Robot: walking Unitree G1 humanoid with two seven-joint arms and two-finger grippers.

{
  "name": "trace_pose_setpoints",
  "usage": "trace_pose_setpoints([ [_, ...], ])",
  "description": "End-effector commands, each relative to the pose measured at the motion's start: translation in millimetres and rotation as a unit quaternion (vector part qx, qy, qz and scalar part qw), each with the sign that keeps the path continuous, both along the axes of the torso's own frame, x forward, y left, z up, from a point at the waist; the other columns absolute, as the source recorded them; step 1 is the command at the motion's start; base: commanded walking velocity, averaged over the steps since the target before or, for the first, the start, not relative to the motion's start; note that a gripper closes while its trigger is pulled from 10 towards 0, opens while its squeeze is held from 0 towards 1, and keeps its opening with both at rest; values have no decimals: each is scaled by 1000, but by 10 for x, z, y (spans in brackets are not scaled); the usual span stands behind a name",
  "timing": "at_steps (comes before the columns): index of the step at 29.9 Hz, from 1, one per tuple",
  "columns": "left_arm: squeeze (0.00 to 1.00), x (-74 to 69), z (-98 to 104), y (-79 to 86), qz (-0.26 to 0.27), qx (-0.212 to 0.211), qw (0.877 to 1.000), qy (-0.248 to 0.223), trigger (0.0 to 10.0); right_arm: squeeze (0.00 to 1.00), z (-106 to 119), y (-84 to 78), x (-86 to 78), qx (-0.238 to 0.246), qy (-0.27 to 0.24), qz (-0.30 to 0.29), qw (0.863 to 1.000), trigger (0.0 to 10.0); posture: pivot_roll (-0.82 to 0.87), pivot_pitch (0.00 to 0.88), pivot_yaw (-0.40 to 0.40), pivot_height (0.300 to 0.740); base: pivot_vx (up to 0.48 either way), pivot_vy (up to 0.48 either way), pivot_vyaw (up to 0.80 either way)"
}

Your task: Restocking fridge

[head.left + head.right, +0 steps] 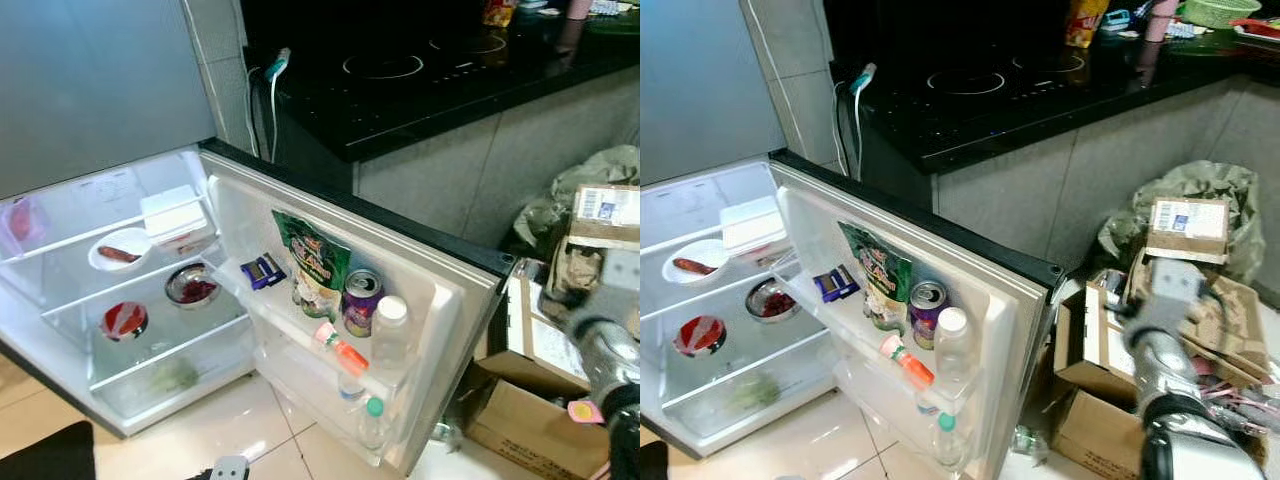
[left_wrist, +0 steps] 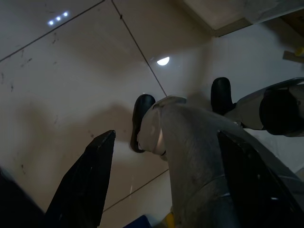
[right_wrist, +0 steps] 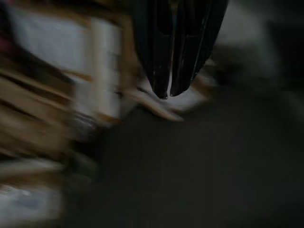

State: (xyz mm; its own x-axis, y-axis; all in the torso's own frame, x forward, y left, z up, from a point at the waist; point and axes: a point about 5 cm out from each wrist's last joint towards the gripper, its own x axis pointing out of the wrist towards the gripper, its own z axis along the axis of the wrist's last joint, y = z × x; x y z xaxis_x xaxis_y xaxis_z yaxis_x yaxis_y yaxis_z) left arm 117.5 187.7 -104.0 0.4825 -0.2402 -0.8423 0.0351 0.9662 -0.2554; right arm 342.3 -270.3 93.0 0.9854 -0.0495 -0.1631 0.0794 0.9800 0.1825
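Best to part the right gripper's (image 3: pixel 168 92) pressed-together, empty black fingers (left gripper (image 2: pixel 161 190) hangs spread wide) before reaching into the brown cardboard boxes (image 1: pixel 1110 400).

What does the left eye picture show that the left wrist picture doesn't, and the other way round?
Left eye: the open fridge, its door shelf holding a green bag, a can and bottles, plus the black cooktop. Left wrist: the left gripper, open, hanging above the robot's leg and black feet. Both: pale tiled floor.
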Motion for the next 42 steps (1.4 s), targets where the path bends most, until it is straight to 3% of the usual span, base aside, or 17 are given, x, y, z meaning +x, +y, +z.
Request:
trace_pose_setpoints([
  [1, 0, -35, -12, -17, -3, -1, 1000, 5, 10000, 0, 26, 92, 24, 18, -20, 43, 999, 10000, -18, 0, -16, 740, 0, 0, 0],
  [3, 0, -32, -12, -22, -3, -2, 1000, 4, 10000, 0, 37, 230, 42, 34, -33, 110, 993, 10000, -15, 0, -17, 740, 0, 0, 0],
  [6, 0, -32, -12, -24, -2, -3, 1000, 4, 10000, 0, 38, 276, 41, 40, -37, 136, 989, 10000, -15, 0, -17, 740, 0, 0, 0],
  [8, 0, -31, -12, -32, -2, -4, 1000, 3, 10000, 0, 31, 386, 8, 58, -47, 217, 973, 10000, -19, 0, -18, 740, 0, 0, 0],
  [9, 0, -31, -12, -32, -2, -4, 1000, 3, 10000, 0, 31, 386, 8, 58, -47, 217, 973, 10000, -19, 0, -18, 740, 0, 0, 0],
  [14, 0, -29, -12, -38, -4, -6, 1000, 3, 10000, 0, -25, 522, -135, 82, -45, 369, 925, 10000, -20, 0, -19, 740, 0, 0, 0],
  [17, 0, -28, -11, -39, -4, -6, 1000, 3, 10000, 0, -31, 541, -165, 87, -46, 393, 914, 10000, -21, 0, -19, 740, 0, 0, 0],
  [18, 0, -26, -11, -40, -5, -6, 1000, 3, 10000, 0, -38, 574, -211, 99, -46, 428, 897, 10000, -23, 0, -17, 740, 0, 0, 0],
  [19, 0, -26, -11, -40, -5, -6, 1000, 3, 10000, 0, -38, 574, -211, 99, -46, 428, 897, 10000, -23, 0, -17, 740, 0, 0, 0],
  [22, 0, -24, -10, -40, -6, -6, 1000, 3, 10000, 0, -63, 619, -286, 108, -44, 475, 872, 10000, -26, 0, -16, 740, 0, 0, 0],
  [24, 0, -22, -9, -41, -8, -6, 1000, 2, 10000, 0, -94, 618, -294, 102, -35, 471, 875, 10000, -27, 0, -14, 740, 0, 0, 0],
  [25, 0, -20, -9, -43, -9, -6, 1000, 2, 10000, 0, -127, 598, -284, 89, -27, 451, 887, 10000, -26, 0, -15, 740, 0, 0, 0],
  [26, 0, -14, -7, -46, -11, -6, 1000, 1, 10000, 0, -194, 529, -254, 54, -7, 389, 919, 10000, -26, 0, -15, 740, 0, 0, 0],
  [28, 0, -14, -7, -46, -11, -6, 1000, 1, 10000, 0, -194, 529, -254, 54, -7, 389, 919, 10000, -26, 0, -15, 740, 0, 0, 0],
  [31, 0, -7, -6, -50, -13, -6, 1000, 1, 10000, 0, -265, 464, -254, 68, 5, 327, 942, 10000, -26, 0, -12, 740, 0, 0, 0],
  [38, 0, -4, -4, -47, -17, -5, 1000, 1, 10000, 0, -371, 637, -401, 121, 0, 399, 909, 10000, -29, 0, -9, 740, 0, 0, 796],
  [42, 0, -3, -4, -49, -18, -5, 1000, 1, 10000, 0, -376, 647, -413, 124, -1, 409, 904, 10000, -30, 0, -10, 740, 0, 0, 794],
])
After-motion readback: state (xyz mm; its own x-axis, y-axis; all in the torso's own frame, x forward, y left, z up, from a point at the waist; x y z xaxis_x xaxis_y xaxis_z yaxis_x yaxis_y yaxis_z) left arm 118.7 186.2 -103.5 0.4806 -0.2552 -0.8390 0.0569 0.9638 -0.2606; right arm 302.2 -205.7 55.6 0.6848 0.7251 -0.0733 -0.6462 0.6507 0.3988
